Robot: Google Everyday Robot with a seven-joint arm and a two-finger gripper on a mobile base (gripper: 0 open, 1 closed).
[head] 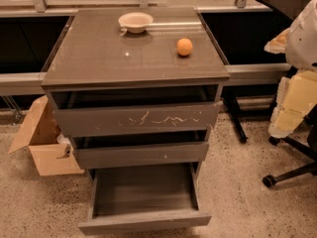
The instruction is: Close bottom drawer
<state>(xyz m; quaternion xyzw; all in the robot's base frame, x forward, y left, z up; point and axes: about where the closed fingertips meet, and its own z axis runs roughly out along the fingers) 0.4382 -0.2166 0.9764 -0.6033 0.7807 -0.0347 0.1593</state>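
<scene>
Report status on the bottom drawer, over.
Hand in view at the right edge. Bottom drawer pulled far out, not yet closed. Cardboard box on the floor to its left, chair to its right, both apart from it.

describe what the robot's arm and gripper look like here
Only part of it shows, at the right edge of the view. The arm is a smooth, rounded white shell with a peach-tinted patch on its left side. Below it is the gripper, pale cream to yellowish, built of blocky, angular pieces. No cables, markings or labels can be made out.
</scene>
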